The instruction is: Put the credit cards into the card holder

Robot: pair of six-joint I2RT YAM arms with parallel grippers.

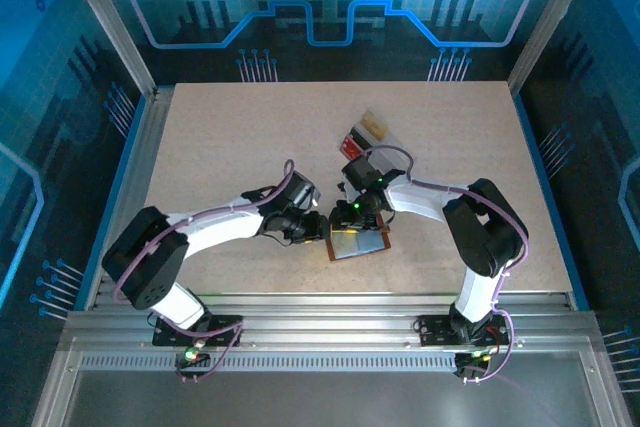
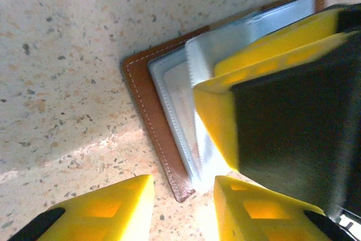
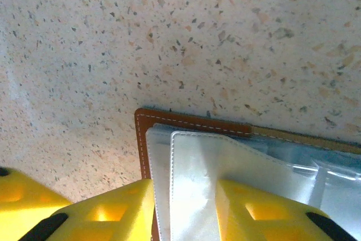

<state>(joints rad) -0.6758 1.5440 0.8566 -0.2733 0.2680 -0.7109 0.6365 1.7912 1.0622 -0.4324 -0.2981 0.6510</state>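
The card holder [image 1: 358, 244] lies open on the table between both arms, brown leather [image 2: 148, 100] edging its pale clear sleeves [image 3: 197, 173]. My left gripper [image 1: 316, 227] sits at its left side. In the left wrist view the left gripper [image 2: 183, 207] is open, and the holder's near corner points into the gap. My right gripper [image 1: 350, 217] is over the holder's far edge [image 3: 186, 122]. In the right wrist view the right gripper [image 3: 183, 213] is open, with a raised sleeve between its fingers. The right gripper's yellow fingers [image 2: 225, 117] rest on the sleeves. The credit cards are visible in the top view.
A clear tray [image 1: 385, 135] stands just beyond the right gripper, holding a red card [image 1: 353, 139] and a tan card [image 1: 375, 125]. Speckled tabletop [image 1: 230, 137] stretches to the left and far side. Metal rails run along the near edge.
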